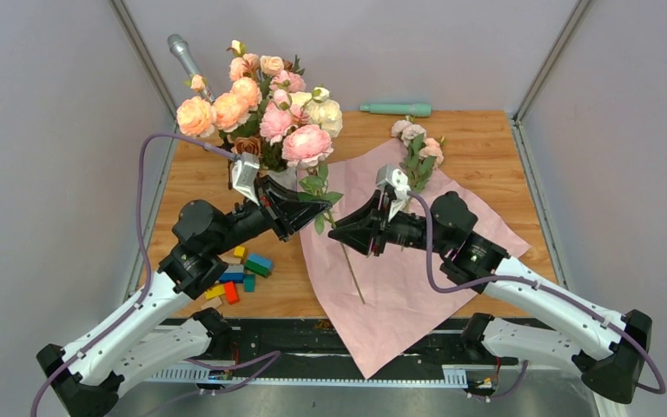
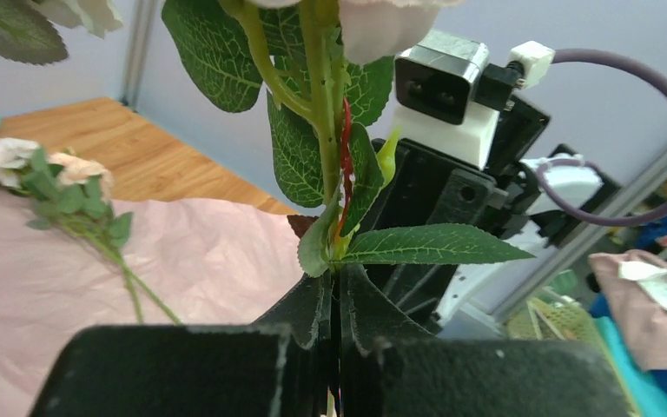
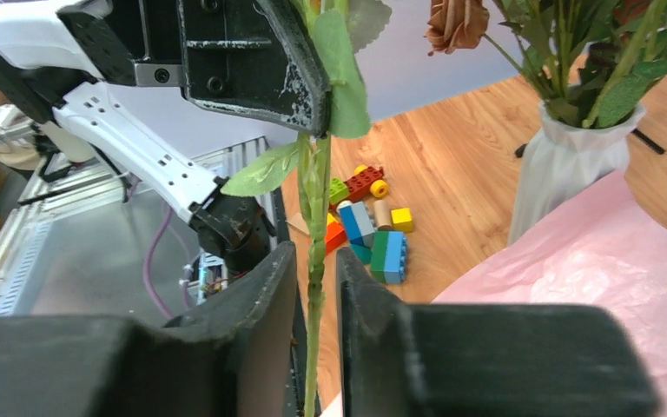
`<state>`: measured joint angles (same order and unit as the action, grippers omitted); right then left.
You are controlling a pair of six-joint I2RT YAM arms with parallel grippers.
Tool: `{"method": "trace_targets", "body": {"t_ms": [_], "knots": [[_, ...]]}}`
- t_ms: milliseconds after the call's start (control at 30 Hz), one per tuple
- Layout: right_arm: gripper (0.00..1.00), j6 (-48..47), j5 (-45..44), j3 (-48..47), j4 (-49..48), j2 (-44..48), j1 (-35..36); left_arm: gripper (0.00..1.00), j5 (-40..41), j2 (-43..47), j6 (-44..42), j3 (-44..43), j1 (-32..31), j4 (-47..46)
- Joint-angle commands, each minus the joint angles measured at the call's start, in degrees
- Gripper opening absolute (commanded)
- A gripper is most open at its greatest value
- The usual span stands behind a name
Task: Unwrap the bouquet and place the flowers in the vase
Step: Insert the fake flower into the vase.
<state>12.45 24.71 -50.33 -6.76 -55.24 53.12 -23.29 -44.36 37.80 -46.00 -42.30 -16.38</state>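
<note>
Our wrist views show it: left gripper (image 2: pixel 337 291) pinches the flower stem (image 2: pixel 322 113); right gripper (image 3: pixel 315 265) straddles it, fingers slightly apart.

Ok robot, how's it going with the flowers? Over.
Left gripper shut on one rose stem. Right gripper loose around it. Other flowers lie on paper. Vase crowded.

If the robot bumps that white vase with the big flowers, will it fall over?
Probably tippy: the vase is slim, and the big blooms spread much wider than it on top. It may also slide on the smooth wooden table. How heavy it is, I cannot tell.
</note>
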Motion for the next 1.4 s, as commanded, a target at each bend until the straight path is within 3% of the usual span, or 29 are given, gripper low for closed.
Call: {"method": "trace_targets", "body": {"t_ms": [0,133,367,533,733,933,1367], "knots": [[0.37,-2.2,-4.2,-2.4,1.1,2.2,0.2,0.00,4.0,1.2,-11.6,-4.9,-0.1,6.0],[0.71,-2.7,-11.9,-1.9,3.9,4.5,0.2,0.00,8.3,2.0,-23.3,-9.0,-0.2,14.5],[0.91,-4.0,-24.0,1.8,5.7,10.4,0.1,0.00,16.2,3.3,-36.9,-12.1,-0.1,19.1],[0.96,-4.8,-31.8,3.5,8.4,13.7,-2.8,0.00,21.8,2.3,-43.2,-15.1,-0.1,19.3],[0.96,-4.7,-31.2,5.6,10.5,16.0,-11.0,0.00,25.1,-1.2,-46.8,-21.2,0.6,21.4],[0.95,-1.2,-23.7,8.5,11.0,15.7,-22.7,0.00,21.5,-2.7,-44.9,-23.5,4.9,18.6],[0.95,1.0,-20.4,12.2,10.5,15.5,-27.8,0.00,15.3,-8.8,-42.9,-31.5,9.1,16.8]]}}
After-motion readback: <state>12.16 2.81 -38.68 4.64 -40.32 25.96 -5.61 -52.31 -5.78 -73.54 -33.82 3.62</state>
